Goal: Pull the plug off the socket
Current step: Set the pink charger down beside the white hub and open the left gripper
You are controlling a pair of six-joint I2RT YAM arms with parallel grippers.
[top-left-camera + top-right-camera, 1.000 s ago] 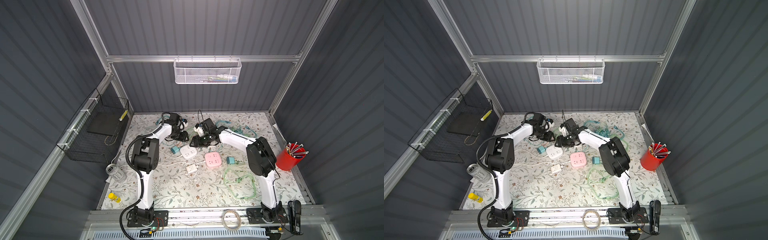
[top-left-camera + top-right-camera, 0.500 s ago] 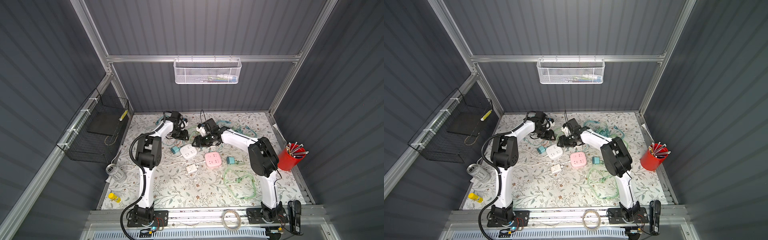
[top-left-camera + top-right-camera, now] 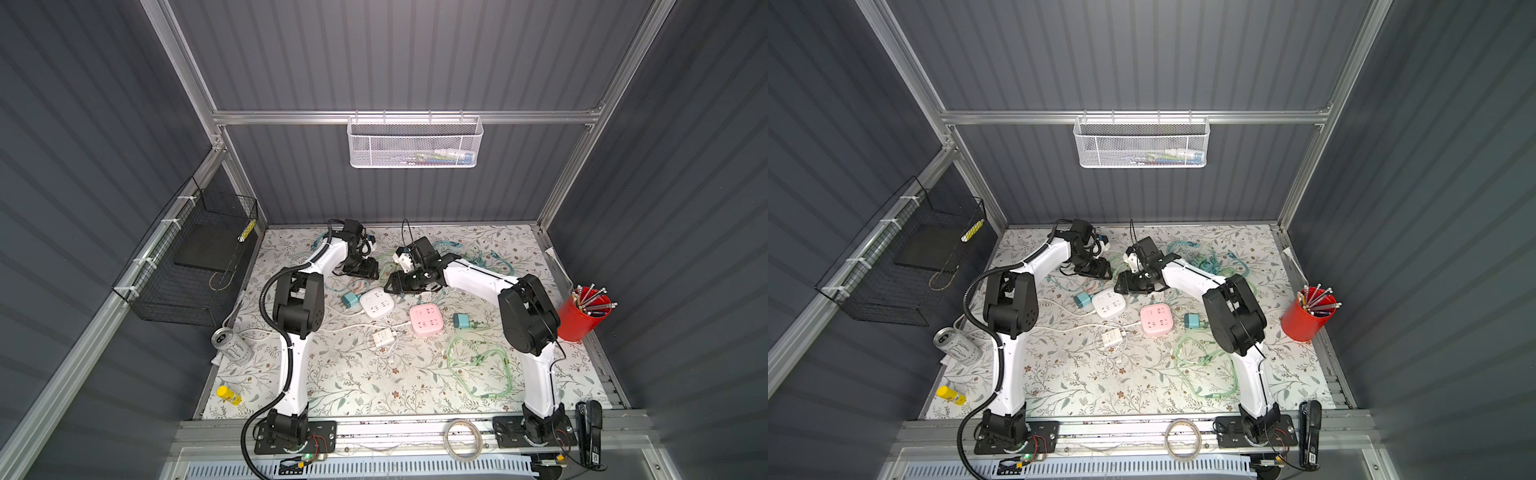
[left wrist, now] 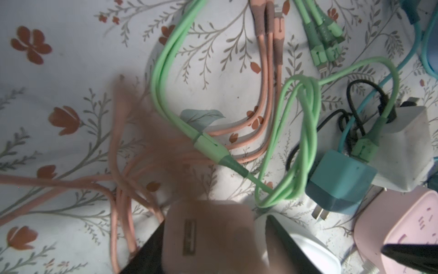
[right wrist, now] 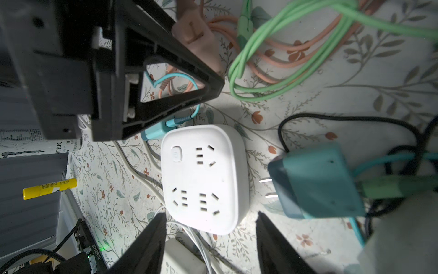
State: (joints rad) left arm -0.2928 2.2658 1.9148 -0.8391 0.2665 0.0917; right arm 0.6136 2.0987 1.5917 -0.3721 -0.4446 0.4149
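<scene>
Plug (image 4: 206, 242) pink, between left gripper (image 4: 216, 220) jaws, grip unclear | right gripper (image 5: 211, 213) parted, empty, by white socket (image 5: 203, 175)

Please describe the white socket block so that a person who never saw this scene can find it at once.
On the floral table, between the left arm and the right arm, two square socket blocks lie near each other. The white socket block is the one nearer the left arm; its neighbour is the same shape but pink.
</scene>
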